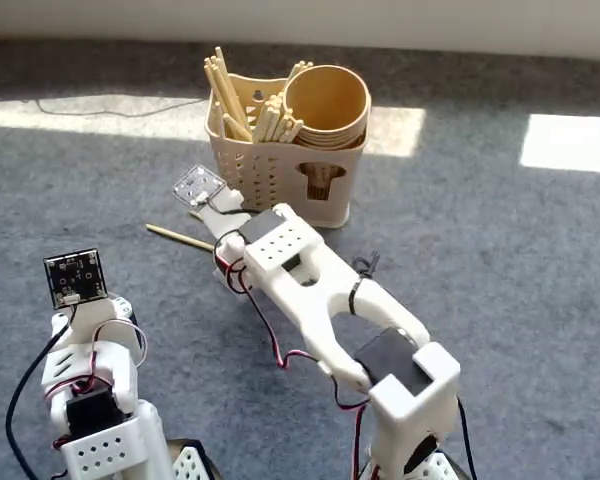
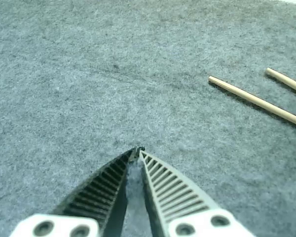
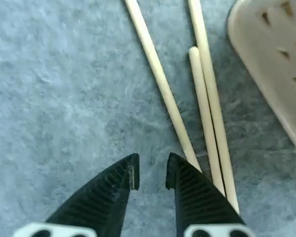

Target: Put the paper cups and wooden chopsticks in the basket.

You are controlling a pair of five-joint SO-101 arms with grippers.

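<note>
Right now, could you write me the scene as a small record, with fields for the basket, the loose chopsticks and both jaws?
basket: upright on the grey carpet, holding stacked paper cups and bundled chopsticks
loose chopsticks: three on the carpet beside the basket
right jaws: slightly open, empty, tips close to the loose chopsticks
left jaws: shut, empty, over bare carpet
left to do: loose chopsticks into the basket
</note>
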